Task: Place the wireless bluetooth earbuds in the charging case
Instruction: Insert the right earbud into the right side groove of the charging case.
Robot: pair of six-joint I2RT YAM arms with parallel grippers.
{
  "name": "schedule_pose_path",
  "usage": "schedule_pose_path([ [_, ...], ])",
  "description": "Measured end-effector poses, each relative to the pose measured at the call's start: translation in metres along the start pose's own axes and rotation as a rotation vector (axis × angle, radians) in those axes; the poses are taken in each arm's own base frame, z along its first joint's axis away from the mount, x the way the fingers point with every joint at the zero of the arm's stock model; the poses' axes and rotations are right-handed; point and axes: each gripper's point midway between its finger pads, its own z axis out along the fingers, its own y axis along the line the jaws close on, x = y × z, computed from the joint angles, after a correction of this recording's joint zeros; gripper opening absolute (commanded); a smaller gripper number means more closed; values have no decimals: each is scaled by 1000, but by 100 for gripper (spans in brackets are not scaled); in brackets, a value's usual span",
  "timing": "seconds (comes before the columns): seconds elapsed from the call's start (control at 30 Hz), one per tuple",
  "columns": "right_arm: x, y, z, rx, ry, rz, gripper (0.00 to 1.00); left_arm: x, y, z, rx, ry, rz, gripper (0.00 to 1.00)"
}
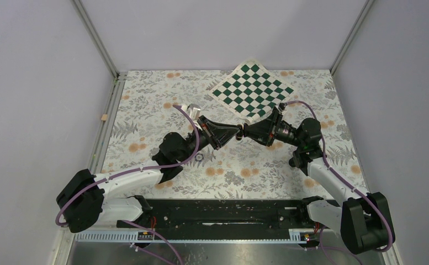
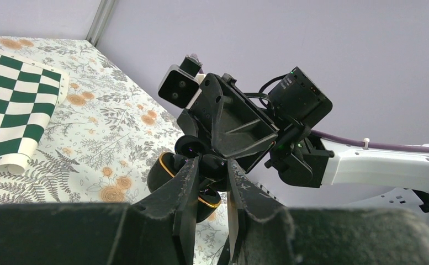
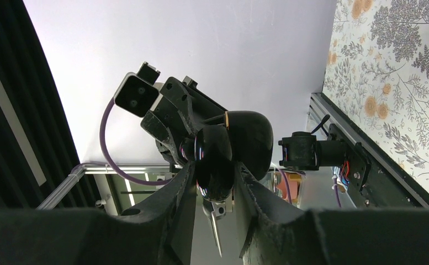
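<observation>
Both grippers meet tip to tip above the middle of the table. My right gripper (image 3: 213,176) is shut on the charging case (image 3: 216,157), a glossy black oval held off the table with its gold-rimmed lid (image 3: 253,138) hinged open. My left gripper (image 2: 212,168) is shut on one tiny glossy black earbud (image 2: 216,164), pressed against the open case (image 2: 159,174). A round glossy shape with a purple glint (image 2: 190,147) lies inside the case; I cannot tell whether it is the other bud. From above, the case (image 1: 244,132) is mostly hidden between the fingertips.
A green-and-white chequered mat (image 1: 252,90) lies at the back right of the floral tablecloth. A small dark ring (image 1: 199,157) lies under the left arm and a tan strip (image 1: 104,117) sits on the left rail. Walls close in three sides.
</observation>
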Motion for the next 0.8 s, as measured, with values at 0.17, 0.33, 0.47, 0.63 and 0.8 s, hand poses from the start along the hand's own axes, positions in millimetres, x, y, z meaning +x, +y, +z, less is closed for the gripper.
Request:
schedule_pose_path([
  [0.17, 0, -2, 0, 3, 0, 3, 0, -1, 0, 0, 0, -6, -11, 0],
  [0.33, 0, -2, 0, 3, 0, -1, 0, 2, 0, -1, 1, -3, -27, 0],
  [0.47, 1, -2, -1, 2, 0, -5, 0, 2, -2, -1, 6, -3, -28, 0],
  [0.63, 1, 0, -1, -2, -5, -9, 0, 5, -4, -1, 8, 2, -30, 0],
  [0.8, 1, 0, -2, 2, -11, -2, 0, 6, -5, -1, 9, 1, -26, 0],
])
